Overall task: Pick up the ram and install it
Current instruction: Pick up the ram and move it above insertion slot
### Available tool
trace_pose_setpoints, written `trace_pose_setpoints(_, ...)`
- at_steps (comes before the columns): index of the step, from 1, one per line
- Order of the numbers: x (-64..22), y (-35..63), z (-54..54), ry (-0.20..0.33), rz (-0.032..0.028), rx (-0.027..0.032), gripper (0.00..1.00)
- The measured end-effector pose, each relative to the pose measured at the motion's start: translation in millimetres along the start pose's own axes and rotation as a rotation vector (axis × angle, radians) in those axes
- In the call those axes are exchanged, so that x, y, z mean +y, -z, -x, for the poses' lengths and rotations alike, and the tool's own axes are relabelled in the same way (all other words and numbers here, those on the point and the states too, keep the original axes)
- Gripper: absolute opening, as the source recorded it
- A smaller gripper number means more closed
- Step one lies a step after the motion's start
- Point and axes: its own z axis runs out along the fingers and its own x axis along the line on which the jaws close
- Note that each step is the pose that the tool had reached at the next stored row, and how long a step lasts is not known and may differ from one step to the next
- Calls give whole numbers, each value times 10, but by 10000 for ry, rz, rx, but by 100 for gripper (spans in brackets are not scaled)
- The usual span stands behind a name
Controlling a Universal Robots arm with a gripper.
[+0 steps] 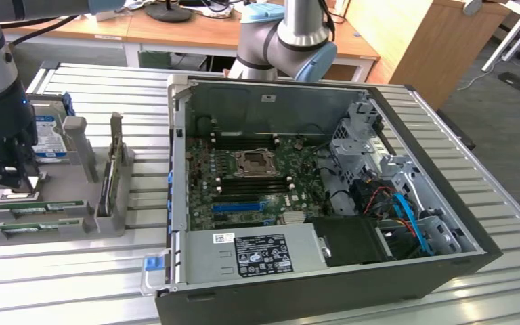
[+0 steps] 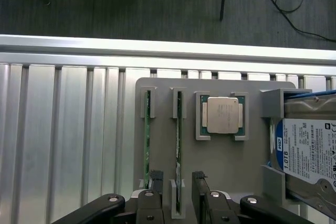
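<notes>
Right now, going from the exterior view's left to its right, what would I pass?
Gripper above the grey parts holder → computer case wall → processor socket → drive cage → blue cable.

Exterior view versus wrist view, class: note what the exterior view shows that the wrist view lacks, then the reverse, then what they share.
Exterior view: the open computer case with its motherboard, standing beside the tray on the exterior view's right. Wrist view: the square silver processor in its tray pocket, and the open gripper straddling the end of one ram stick. Shared: the grey tray, green ram sticks, the hard drive.
</notes>
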Motion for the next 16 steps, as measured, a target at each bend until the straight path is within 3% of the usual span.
trace_pose_setpoints(14,8,-4,0,19,-321,-10,36)
trace_pose_setpoints(16,8,-5,0,21,-338,-11,36)
